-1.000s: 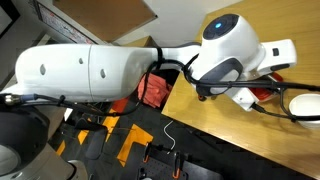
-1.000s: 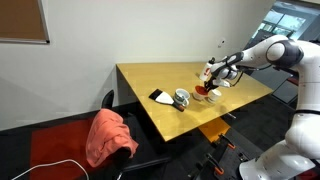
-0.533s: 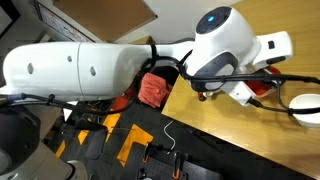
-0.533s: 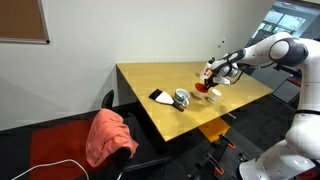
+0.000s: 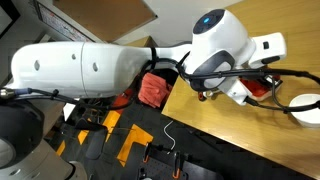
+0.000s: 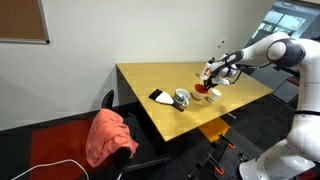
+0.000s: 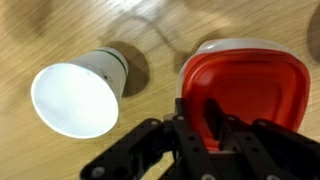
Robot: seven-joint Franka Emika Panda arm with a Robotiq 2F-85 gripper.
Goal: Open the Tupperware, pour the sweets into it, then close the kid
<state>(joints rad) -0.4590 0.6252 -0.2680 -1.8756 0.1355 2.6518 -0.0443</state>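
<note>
"Anything moved?"
"Barely; the arm rose slightly. The claw point(image 7: 208, 122) hangs over the red tub point(image 7: 250, 75), mid-worktop point(image 6: 150, 78), beside the cup point(image 7: 75, 98). Clenched or released, I can't tell."
"Progress?"
"Opening, I'd guess; pouring and closing remain."

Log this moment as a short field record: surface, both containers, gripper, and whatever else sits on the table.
surface: wooden table
red container: red with a pale rim, flat on the table; whether a lid is on it is unclear
white cup: beside the red container, not touching it; inside shows plain white
gripper: directly over the red container's near edge; fingers dark, grasp unclear
other items: black flat object and mug nearer the table edge
off table: red cloth draped on a chair
</note>
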